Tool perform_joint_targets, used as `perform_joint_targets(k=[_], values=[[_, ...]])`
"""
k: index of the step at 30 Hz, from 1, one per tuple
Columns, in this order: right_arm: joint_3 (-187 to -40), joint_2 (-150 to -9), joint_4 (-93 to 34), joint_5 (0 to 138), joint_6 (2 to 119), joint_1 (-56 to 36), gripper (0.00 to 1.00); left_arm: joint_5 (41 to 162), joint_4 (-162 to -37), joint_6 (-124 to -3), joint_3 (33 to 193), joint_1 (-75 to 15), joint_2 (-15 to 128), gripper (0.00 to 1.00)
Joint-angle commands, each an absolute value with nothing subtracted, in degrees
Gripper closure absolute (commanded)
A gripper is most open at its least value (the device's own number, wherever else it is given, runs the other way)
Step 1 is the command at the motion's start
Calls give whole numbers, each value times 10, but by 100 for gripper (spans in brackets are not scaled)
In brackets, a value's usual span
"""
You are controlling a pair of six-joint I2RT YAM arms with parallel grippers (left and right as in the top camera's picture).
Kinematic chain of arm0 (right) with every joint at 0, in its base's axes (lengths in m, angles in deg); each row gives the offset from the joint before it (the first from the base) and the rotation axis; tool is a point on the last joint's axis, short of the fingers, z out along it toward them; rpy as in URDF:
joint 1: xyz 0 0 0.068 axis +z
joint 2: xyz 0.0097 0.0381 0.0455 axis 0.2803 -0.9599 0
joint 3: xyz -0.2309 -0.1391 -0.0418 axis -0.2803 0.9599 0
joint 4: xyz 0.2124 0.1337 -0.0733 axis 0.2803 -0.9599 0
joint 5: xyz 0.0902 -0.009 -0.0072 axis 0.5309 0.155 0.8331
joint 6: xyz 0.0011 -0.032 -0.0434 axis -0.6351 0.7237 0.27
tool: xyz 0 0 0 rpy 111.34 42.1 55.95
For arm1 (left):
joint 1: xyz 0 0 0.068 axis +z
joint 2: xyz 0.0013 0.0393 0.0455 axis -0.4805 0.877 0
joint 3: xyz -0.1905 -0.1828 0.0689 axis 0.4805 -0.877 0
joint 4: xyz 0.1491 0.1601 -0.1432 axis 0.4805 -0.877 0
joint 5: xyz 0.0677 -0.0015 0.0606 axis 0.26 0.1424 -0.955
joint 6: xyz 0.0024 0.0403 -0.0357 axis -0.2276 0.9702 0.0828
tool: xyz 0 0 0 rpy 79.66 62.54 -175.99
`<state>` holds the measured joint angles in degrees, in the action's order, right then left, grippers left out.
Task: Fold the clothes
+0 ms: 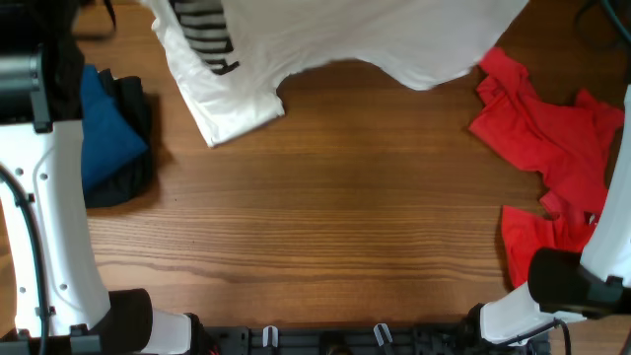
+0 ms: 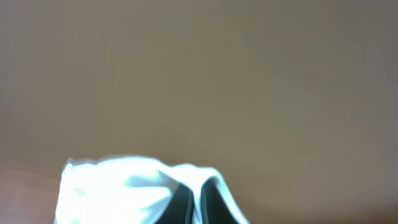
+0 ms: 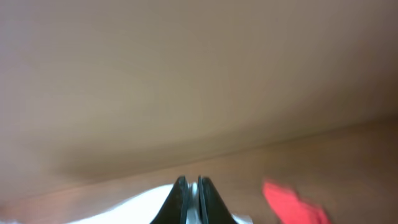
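The white T-shirt [image 1: 325, 39] with a black striped print [image 1: 205, 30] hangs across the top of the overhead view, one sleeve [image 1: 232, 104] lying on the table. Both grippers are outside the overhead view. In the left wrist view my left gripper [image 2: 194, 202] is shut on a bunched fold of white T-shirt cloth [image 2: 118, 193]. In the right wrist view my right gripper [image 3: 191, 193] is shut on white T-shirt cloth [image 3: 134, 208]. Red clothes [image 1: 552, 148] lie at the right and also show in the right wrist view [image 3: 292, 202].
A blue garment [image 1: 104, 128] on a black one [image 1: 138, 163] lies at the left edge. The wooden table [image 1: 335, 217] fills the middle. White arm bases stand at the lower left [image 1: 49, 227] and lower right [image 1: 552, 286].
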<state>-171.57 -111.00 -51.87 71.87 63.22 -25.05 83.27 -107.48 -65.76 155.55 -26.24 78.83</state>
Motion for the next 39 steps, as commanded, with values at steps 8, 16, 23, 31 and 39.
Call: perform_joint_targets(k=[8,16,23,31,39], values=[[-1705,-1231,-756,693,700,-247,96,833,-1444,-648,1540,-313,928,96],[-1705,-1221,-802,703,720,-245,96,833,-1468,-633,1540,-314,910,96],[-1706,-1092,-766,706,710,-246,96,832,-1441,-632,1540,-302,771,96],[-1706,-915,-688,678,682,-246,96,824,-1429,-634,1540,-287,608,96],[-1706,-868,-662,631,682,-246,96,812,-1392,-636,1540,-287,546,96]])
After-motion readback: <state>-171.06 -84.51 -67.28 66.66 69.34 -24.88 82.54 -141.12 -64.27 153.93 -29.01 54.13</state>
